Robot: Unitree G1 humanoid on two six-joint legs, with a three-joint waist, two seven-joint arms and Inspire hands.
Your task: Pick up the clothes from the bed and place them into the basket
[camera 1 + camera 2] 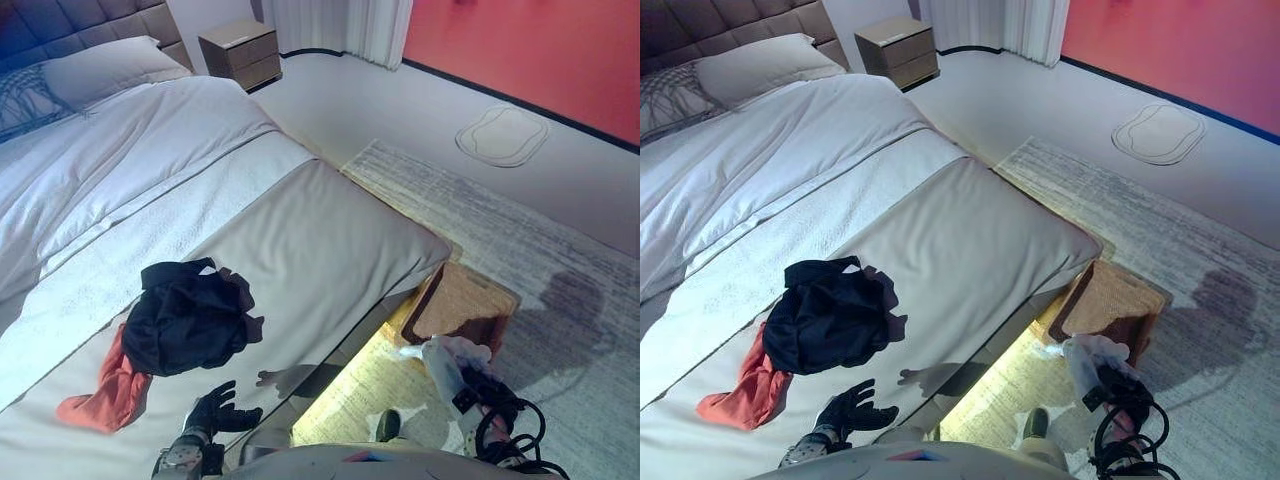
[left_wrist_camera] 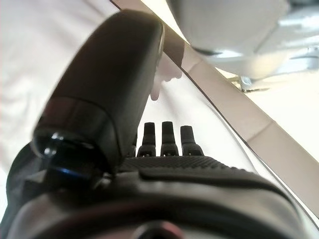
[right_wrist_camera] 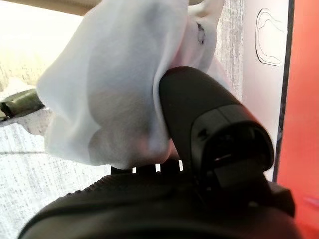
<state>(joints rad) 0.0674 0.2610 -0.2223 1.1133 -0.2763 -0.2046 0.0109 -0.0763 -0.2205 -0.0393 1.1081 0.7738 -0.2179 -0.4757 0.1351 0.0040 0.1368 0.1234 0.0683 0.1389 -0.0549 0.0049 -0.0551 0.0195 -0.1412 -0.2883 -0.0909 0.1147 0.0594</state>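
Observation:
A black garment [image 1: 190, 318] lies crumpled on the grey bed cover [image 1: 320, 240], partly over a red garment [image 1: 105, 392]. My left hand [image 1: 220, 410] hovers open over the cover just below them, fingers straight [image 2: 170, 134], holding nothing. My right hand [image 1: 478, 385] is low beside the bed, over the rug, shut on a white garment [image 3: 114, 94] that bunches over its thumb and fingers. The brown woven basket [image 1: 462, 305] stands on the floor by the bed's corner, just beyond the right hand.
A pillow [image 1: 105, 65] and a white duvet [image 1: 120, 160] cover the far part of the bed. A wooden nightstand [image 1: 242, 52] stands by the headboard. A grey rug [image 1: 520, 250] spreads under the basket, before a red wall [image 1: 530, 45].

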